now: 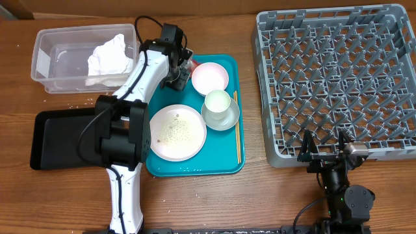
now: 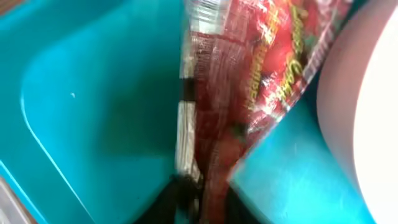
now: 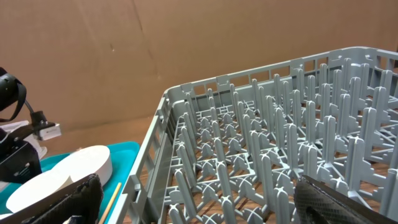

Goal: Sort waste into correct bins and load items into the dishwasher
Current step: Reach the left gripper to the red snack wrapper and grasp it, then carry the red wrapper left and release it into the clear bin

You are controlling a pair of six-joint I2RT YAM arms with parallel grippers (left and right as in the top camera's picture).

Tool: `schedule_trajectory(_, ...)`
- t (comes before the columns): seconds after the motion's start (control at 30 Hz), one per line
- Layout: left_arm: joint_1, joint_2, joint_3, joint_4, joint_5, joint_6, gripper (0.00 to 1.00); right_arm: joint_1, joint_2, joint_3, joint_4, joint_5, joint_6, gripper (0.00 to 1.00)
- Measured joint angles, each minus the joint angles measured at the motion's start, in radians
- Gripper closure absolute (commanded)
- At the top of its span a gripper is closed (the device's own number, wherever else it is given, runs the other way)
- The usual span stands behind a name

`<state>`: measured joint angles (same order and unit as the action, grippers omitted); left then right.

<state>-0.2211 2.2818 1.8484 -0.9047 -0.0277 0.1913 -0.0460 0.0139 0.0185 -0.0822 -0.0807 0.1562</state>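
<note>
Left claw [image 2: 198, 198] pinches the snack wrapper [image 2: 249, 74], whose length runs straight ahead. Right claw [image 3: 199, 205] gapes wide, well apart.

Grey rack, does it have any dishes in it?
No, the grey rack holds only its upright pegs; the white plate sits on the teal tray.

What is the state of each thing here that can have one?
left hand, shut on the snack wrapper
right hand, open, holding nothing
clear tub, holds crumpled napkins
dish rack, not loaded yet
large white plate, rice grains on it
small white cup, upright in the grey-green bowl
chopsticks, lying flat on the teal tray
</note>
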Motion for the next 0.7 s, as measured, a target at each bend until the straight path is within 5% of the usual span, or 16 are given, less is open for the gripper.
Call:
schedule_trajectory(0.23,0.000,0.000,0.059,-0.093,-0.069,-0.066,0.96,0.000,0.000,0.000,0.000,0.000,0.000,0.00)
schedule_trajectory(0.43,0.012,0.005,0.360,-0.242,-0.130,-0.172,0.96,0.000,0.000,0.000,0.000,0.000,0.000,0.00)
schedule_trajectory(0.57,0.058,0.003,0.607,-0.295,-0.143,-0.362,0.96,0.000,0.000,0.000,0.000,0.000,0.000,0.00)
schedule_trajectory(0.7,0.154,-0.003,0.668,-0.307,-0.146,-0.623,0.96,0.000,0.000,0.000,-0.001,0.000,0.000,0.00)
